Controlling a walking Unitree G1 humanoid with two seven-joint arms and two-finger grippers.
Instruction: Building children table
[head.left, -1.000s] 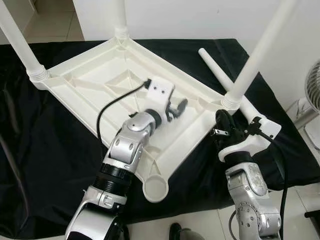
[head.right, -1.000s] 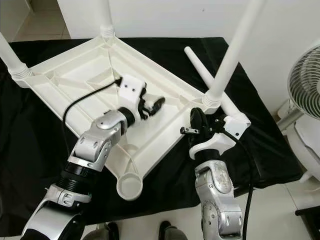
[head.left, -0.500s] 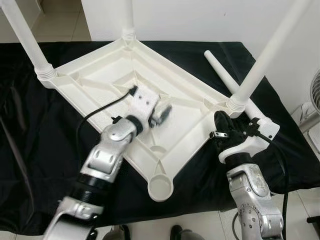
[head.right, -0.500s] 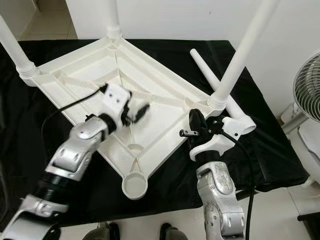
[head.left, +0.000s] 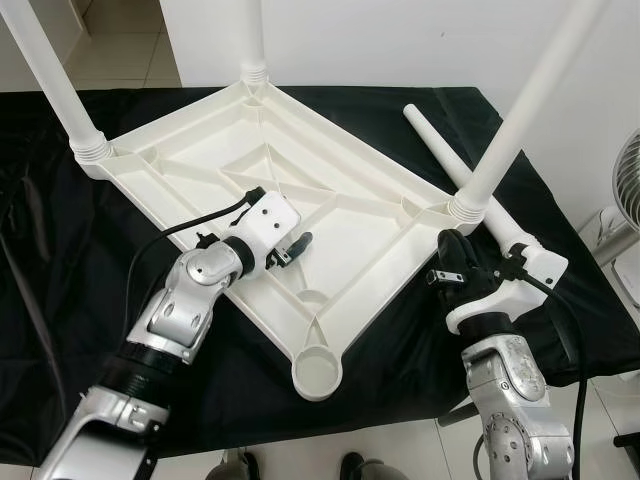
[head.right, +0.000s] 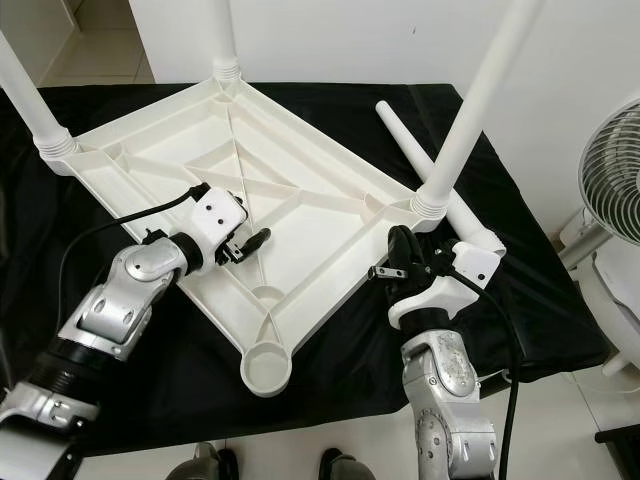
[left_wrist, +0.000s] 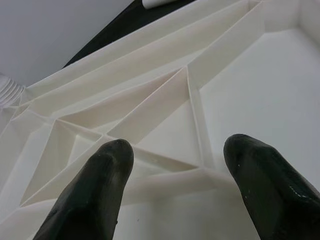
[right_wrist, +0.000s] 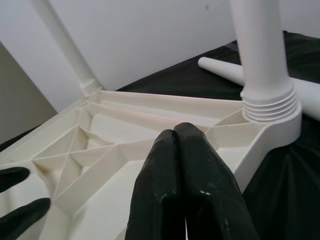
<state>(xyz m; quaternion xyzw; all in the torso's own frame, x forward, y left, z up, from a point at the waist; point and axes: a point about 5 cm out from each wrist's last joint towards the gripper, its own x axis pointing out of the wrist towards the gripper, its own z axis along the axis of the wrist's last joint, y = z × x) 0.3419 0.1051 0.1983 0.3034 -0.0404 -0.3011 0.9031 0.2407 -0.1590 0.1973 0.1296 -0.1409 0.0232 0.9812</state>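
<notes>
Left claw (head.left: 298, 243) spread above the tabletop (head.left: 340, 215) ribs.

left arm bent at elbow, reaching forward and inward; left gripper (head.left: 297, 244) fingers (left_wrist: 95, 195) spread apart. right arm raised from below, wrist tilted inward; right gripper (head.left: 449, 262) fingers (right_wrist: 185, 185) pressed together, pointing forward and to robot's left.

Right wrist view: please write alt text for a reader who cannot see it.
The right gripper, its two black fingers pressed together and holding nothing, points at the edge of an upside-down white plastic tabletop. A white leg stands screwed into the near corner; a loose leg lies on black cloth behind.
</notes>
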